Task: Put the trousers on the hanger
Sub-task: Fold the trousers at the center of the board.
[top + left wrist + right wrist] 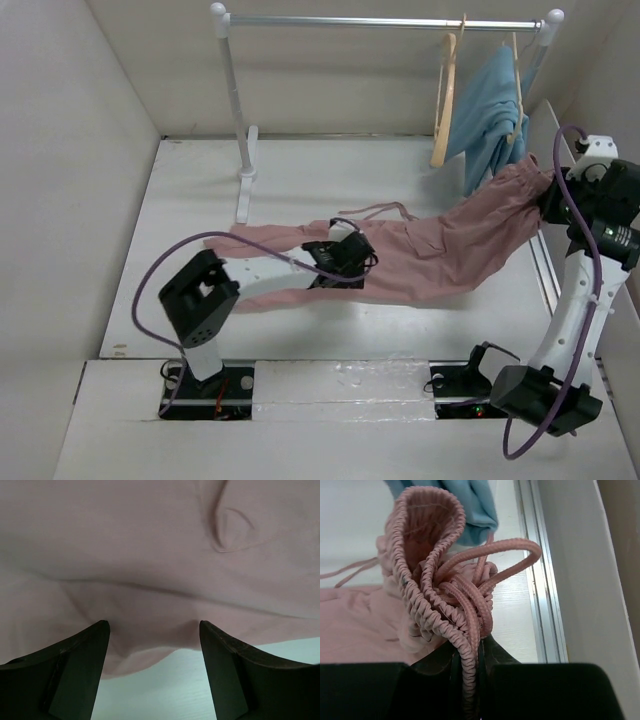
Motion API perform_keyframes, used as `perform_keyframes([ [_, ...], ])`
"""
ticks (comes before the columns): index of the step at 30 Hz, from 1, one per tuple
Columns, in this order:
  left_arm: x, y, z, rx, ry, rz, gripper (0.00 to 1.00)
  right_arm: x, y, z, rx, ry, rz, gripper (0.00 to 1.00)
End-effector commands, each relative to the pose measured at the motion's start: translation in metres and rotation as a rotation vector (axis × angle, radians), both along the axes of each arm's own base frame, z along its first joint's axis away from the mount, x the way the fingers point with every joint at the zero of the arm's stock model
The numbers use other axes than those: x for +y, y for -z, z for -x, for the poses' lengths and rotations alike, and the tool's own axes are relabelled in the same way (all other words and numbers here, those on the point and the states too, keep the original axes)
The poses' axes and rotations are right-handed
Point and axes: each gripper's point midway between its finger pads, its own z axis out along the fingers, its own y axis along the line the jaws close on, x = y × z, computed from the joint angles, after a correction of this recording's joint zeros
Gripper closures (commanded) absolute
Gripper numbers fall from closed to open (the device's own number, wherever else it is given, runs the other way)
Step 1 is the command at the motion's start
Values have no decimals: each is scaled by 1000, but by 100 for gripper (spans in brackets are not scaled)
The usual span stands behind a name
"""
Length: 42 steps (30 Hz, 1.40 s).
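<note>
The dusty-pink trousers [440,250] lie across the table, legs to the left and waist lifted at the right. My right gripper [548,198] is shut on the gathered waistband [427,570] and its drawstring, which bunch up above the jaws [470,645]. My left gripper [355,250] rests low over the upper leg area. It is open [152,624], with the edge of the pink fabric [150,555] reaching between its fingertips and bare table below. The pale tan hanger [443,100] hangs bare from the rail at the back right, apart from both grippers.
A white clothes rail [385,20] on an upright post [235,110] spans the back. A light-blue garment [495,110] hangs on another hanger beside the tan one, just behind the lifted waist. White walls enclose the table; a metal track [540,580] runs along the right edge.
</note>
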Motion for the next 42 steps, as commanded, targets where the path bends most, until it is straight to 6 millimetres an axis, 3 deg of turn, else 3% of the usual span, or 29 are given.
perform_keyframes([
  [1,-54,-19,4,-28,47,52,32,27,-13,4,30,-98,31,100],
  [5,-76,-1,18,12,75,-1,32,80,-9,5,-9,-287,14,100],
  [7,-69,2,22,24,61,-9,32,116,7,7,-7,-404,-39,100],
  [10,-50,-15,16,-24,4,0,32,151,5,12,-32,-469,-74,100],
  [11,-43,-37,12,-53,-18,41,32,181,4,16,-33,-552,-76,100],
  [13,-15,-51,0,-86,-94,48,32,202,2,15,-33,-557,-93,100],
  [14,-2,-78,-5,-124,-124,100,32,230,0,22,-32,-634,-102,100],
  [15,10,-89,-10,-143,-155,118,32,240,4,18,-12,-608,-127,100],
  [16,35,-95,-23,-160,-216,115,32,255,1,17,-28,-632,-140,100],
  [17,53,-123,-28,-212,-259,170,32,269,1,18,-28,-654,-152,100],
  [19,89,-146,-40,-254,-336,193,31,307,-2,20,-25,-702,-169,100],
  [20,121,-172,-52,-310,-416,247,31,320,-5,19,-31,-718,-177,100],
  [21,139,-188,-57,-348,-451,270,31,340,-14,23,-45,-755,-198,100],
  [22,154,-205,-62,-390,-471,290,31,357,-10,15,-36,-766,-203,100],
  [23,188,-227,-68,-455,-553,317,31,370,-13,13,-35,-783,-215,100],
  [24,204,-240,-71,-490,-581,329,31,378,-33,5,-90,-769,-227,100],
  [25,212,-256,-74,-512,-588,364,30,399,-24,-3,-68,-789,-221,100],
  [26,240,-266,-79,-546,-646,354,30,411,-28,-7,-75,-799,-229,100],
  [27,250,-273,-80,-557,-661,358,30,425,-31,-12,-83,-822,-239,100],
  [28,255,-286,-82,-572,-661,378,30,445,-59,-9,-130,-864,-268,100],
  [29,263,-291,-83,-585,-682,374,30,470,-42,-19,-91,-883,-253,100],
  [31,270,-313,-83,-638,-714,381,29,503,-46,-18,-94,-926,-260,100],
  [32,272,-321,-83,-657,-722,385,29,540,-44,-11,-79,-1006,-278,100],
  [34,284,-346,-80,-720,-761,383,29,578,-33,2,-44,-1094,-299,100],
  [35,288,-355,-78,-742,-774,379,28,601,-47,19,-62,-1155,-330,100],
  [36,291,-364,-76,-761,-777,368,28,629,-10,27,16,-1210,-319,100],
  [38,301,-385,-69,-814,-805,356,28,658,-3,43,32,-1273,-340,99],
  [39,303,-390,-67,-826,-807,348,28,681,27,60,94,-1324,-341,98],
  [42,321,-402,-57,-870,-863,282,26,716,37,81,83,-1430,-461,80],
])
